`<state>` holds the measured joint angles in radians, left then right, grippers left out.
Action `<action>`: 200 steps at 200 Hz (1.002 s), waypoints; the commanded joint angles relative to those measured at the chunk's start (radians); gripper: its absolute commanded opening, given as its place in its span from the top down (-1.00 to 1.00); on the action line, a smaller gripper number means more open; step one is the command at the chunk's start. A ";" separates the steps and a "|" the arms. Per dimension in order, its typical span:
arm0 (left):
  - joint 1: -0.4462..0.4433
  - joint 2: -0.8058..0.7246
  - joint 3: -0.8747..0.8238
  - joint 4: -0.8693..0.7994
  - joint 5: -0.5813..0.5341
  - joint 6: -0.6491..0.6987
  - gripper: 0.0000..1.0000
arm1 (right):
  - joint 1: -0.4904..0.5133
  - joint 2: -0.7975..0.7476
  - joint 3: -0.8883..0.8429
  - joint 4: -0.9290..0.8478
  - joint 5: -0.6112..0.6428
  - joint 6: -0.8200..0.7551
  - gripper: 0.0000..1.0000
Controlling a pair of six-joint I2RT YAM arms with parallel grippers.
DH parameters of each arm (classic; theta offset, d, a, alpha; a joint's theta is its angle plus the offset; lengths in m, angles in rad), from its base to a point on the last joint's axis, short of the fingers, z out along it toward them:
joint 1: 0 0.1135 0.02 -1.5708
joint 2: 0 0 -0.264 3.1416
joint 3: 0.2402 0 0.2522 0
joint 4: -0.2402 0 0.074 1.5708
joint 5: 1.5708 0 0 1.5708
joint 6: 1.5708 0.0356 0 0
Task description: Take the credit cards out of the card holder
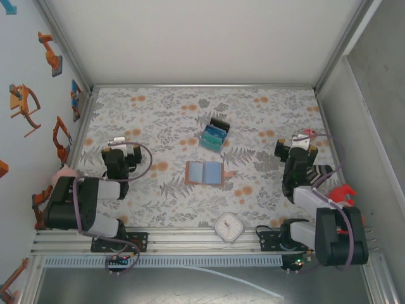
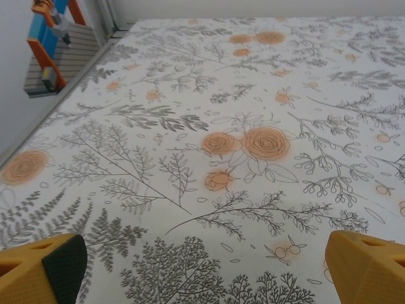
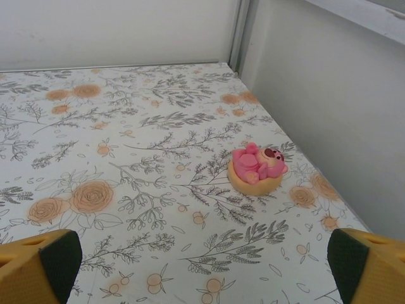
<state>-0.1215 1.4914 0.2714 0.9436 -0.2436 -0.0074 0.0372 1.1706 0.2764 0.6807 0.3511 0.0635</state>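
A bench [image 1: 158,120] under a white cloth printed with grey ferns and orange roses takes up the middle of the top view. A plain white back wall [image 1: 202,38] closes the upper frame, with aluminium posts [image 1: 64,44] slanting up at its corners. At left, a pale blue wall [image 1: 16,50] carries orange and blue shapes [image 1: 25,104]; at right stands a grey panel [image 1: 373,95]. The light is soft and even.
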 commanded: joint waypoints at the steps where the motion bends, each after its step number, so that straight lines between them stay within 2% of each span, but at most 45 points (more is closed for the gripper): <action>1: 0.019 0.062 0.063 0.057 0.058 0.026 -0.93 | -0.030 0.040 -0.026 0.136 -0.062 0.037 -0.99; 20: 0.074 0.046 0.141 -0.126 0.151 -0.018 -0.94 | -0.058 0.092 -0.031 0.183 -0.110 0.054 -0.99; 33: 0.116 0.052 0.141 -0.113 0.216 -0.042 -0.94 | -0.075 0.139 -0.032 0.223 -0.140 0.061 -0.99; 77: 0.115 0.049 0.143 -0.126 0.213 -0.040 -0.94 | -0.114 0.335 -0.009 0.366 -0.255 0.075 -0.99; 104: 0.111 0.048 0.143 -0.125 0.208 -0.034 -0.94 | -0.144 0.370 0.016 0.353 -0.352 0.080 -0.99; 129: 0.105 0.050 0.144 -0.126 0.196 -0.031 -0.94 | -0.183 0.387 0.045 0.342 -0.558 0.055 -0.99; 142: 0.102 0.048 0.144 -0.126 0.194 -0.030 -0.93 | -0.186 0.390 0.079 0.280 -0.670 0.008 -0.99; 172: 0.101 0.050 0.144 -0.126 0.191 -0.027 -0.94 | -0.185 0.390 0.078 0.279 -0.662 0.011 -0.99; 200: 0.100 0.049 0.144 -0.126 0.189 -0.028 -0.93 | -0.173 0.382 0.077 0.265 -0.536 0.039 -0.99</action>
<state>-0.0147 1.5475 0.4072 0.8219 -0.0559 -0.0307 -0.1436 1.5520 0.3416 0.9497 -0.2447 0.0975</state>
